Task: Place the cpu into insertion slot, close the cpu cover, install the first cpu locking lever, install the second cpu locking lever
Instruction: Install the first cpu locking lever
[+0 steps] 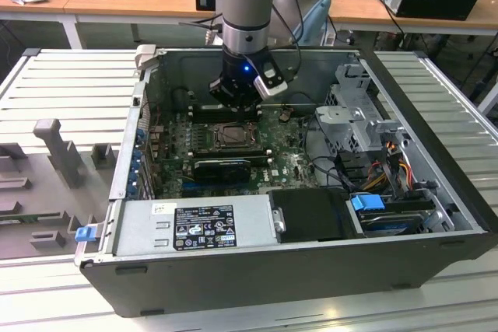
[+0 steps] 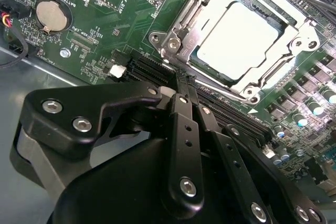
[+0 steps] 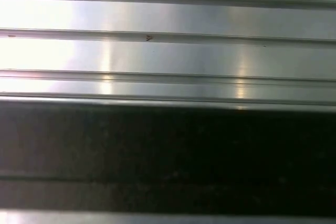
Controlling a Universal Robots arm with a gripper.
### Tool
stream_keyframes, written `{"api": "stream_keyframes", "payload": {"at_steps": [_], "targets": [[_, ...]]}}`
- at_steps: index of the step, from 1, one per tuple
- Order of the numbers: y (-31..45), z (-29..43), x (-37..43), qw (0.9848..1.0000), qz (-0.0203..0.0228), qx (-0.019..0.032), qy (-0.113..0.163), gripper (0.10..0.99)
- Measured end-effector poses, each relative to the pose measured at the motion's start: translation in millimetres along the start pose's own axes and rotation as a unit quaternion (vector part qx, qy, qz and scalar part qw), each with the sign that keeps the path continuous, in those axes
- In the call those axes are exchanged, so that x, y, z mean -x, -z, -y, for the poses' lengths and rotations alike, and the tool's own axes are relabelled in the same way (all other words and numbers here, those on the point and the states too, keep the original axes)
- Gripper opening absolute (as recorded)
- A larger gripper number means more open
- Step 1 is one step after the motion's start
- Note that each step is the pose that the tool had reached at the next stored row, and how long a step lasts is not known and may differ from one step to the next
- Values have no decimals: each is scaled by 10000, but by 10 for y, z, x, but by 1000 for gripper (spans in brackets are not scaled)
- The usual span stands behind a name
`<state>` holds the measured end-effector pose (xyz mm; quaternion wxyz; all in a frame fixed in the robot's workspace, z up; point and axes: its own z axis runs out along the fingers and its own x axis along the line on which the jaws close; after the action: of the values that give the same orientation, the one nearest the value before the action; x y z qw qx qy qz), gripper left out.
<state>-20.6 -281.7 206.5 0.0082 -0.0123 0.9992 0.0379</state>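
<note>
- Black metal fingers (image 2: 184, 124) of the gripper (image 2: 181, 80) are pressed together with no gap at the tips and nothing between them; in the second wrist view the tips come down at the near edge of the square silvery socket, the insertion slot (image 2: 239, 35).
- Pale silver-grey square chip, the cpu (image 2: 236, 38), lies flat inside that slot, just beyond the fingertips and apart from them.
- Thin silvery frame plate, the cpu cover (image 2: 191, 38), lies down around the chip, whose top shows through its window; thin metal lever rods run along the frame's edges, but whether they are latched I cannot tell.
- Long black memory slots (image 2: 220, 111) pass directly beneath the fingers, between the gripper and the socket, leaving little room on that side.
- Green motherboard (image 2: 100, 40) spreads outward, with a round silver coin battery (image 2: 51, 15) well apart from the socket.
- Seen from the exterior view, the gripper (image 1: 237, 103) hangs inside the open dark-grey computer case (image 1: 296, 270), just behind the socket (image 1: 232, 136), with case walls all round.
- Ribbed aluminium table surface (image 3: 168, 51) shows in the first wrist view.
</note>
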Motion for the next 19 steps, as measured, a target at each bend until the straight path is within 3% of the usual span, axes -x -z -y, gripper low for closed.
{"api": "stream_keyframes", "payload": {"at_steps": [19], "targets": [[-16, 39, 8, 10000, 4, -1, -44, 106]]}}
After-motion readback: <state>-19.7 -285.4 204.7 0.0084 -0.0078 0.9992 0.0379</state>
